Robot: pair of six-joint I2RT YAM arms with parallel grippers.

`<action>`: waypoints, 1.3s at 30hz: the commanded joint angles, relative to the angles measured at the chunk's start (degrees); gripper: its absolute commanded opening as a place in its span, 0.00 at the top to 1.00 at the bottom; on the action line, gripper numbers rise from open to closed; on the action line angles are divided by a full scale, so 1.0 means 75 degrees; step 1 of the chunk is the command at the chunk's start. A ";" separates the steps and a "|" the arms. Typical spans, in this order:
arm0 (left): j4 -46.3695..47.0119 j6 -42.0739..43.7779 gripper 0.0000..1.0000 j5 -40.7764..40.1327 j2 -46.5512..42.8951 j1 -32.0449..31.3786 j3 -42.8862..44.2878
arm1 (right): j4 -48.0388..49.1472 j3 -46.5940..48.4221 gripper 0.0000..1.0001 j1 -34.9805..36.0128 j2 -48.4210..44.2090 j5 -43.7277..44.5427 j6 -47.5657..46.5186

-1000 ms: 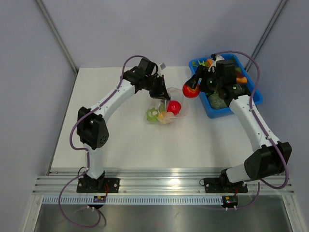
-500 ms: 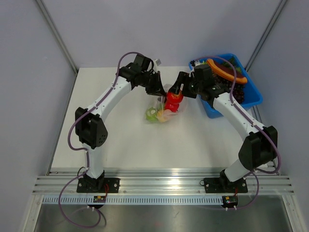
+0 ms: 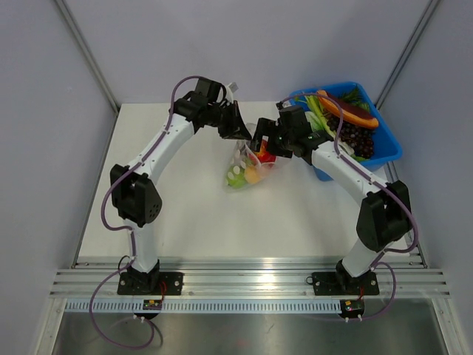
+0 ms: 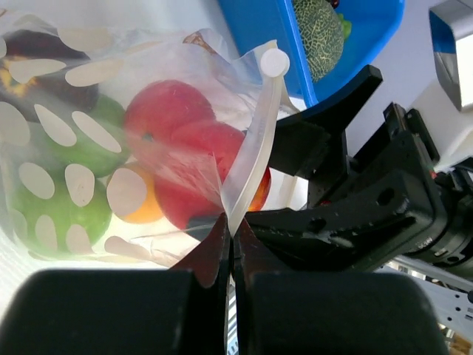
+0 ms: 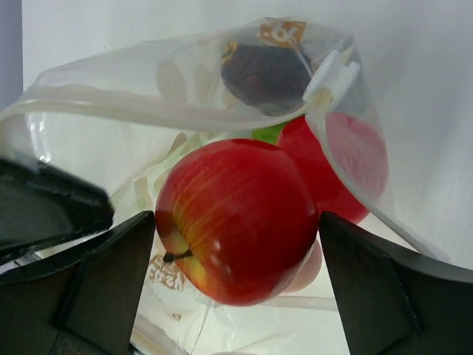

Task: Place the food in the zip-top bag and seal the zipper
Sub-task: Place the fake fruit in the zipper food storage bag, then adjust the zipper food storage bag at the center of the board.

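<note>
The zip-top bag (image 3: 247,168) lies at mid-table, clear and crinkly, with red, green and orange food inside (image 4: 111,163). My left gripper (image 4: 231,231) is shut on the zipper (image 4: 255,140), holding the bag's mouth edge up (image 3: 240,132). My right gripper (image 3: 259,144) is at the bag's mouth, its jaws spread wide. A red apple (image 5: 236,218) sits between its fingers (image 5: 111,274), inside the bag's opening (image 5: 96,81). More red food (image 5: 347,163) and a dark piece (image 5: 266,70) lie deeper in the bag.
A blue tray (image 3: 388,151) at the back right holds more toy food, among it an orange piece, dark grapes and greens. Its corner with a green netted melon (image 4: 318,37) shows close behind the bag. Both arms nearly meet over the bag.
My right gripper carried the red apple left from the tray to the bag's mouth, and its jaws have spread wider. My left gripper stayed shut on the zipper, shifting slightly.
</note>
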 commanded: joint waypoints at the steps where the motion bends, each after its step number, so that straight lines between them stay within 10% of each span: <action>1: 0.0720 -0.0263 1.00 0.0534 -0.0450 0.0044 -0.0103 | 0.0020 0.0457 0.01 0.0173 -0.0721 0.0329 -0.0265; 14: 0.0802 -0.0099 1.00 0.0511 -0.0402 0.0115 -0.0372 | -0.0706 -0.0164 0.34 0.0162 -0.1801 0.2028 -0.0569; 25: 0.0427 0.0405 1.00 0.0288 -0.0590 0.0138 -0.0596 | -0.1375 0.0364 0.19 0.0045 -0.0499 0.2685 -0.1155; 27: 0.0357 0.0522 1.00 0.0264 -0.0625 0.0162 -0.0596 | -0.1223 0.0305 0.30 -0.0002 -0.0487 0.2569 -0.1155; 31: 0.0310 0.0873 1.00 0.0567 -0.0719 0.0173 -0.0572 | -0.0988 0.0223 0.83 0.0009 -0.0616 0.2089 -0.1214; 33: 0.0100 0.1177 0.91 0.0628 -0.0766 0.0173 -0.0514 | -0.0953 0.0350 0.93 -0.0002 -0.0721 0.1948 -0.1261; 34: 0.0006 0.1318 0.69 0.0616 -0.0789 0.0173 -0.0409 | -0.1022 0.0421 1.00 0.0009 -0.0745 0.1889 -0.1284; 39: -0.1128 0.2254 0.25 -0.0003 -0.1163 0.0104 -0.0150 | -0.1105 0.0668 1.00 0.0009 -0.0745 0.1280 -0.1144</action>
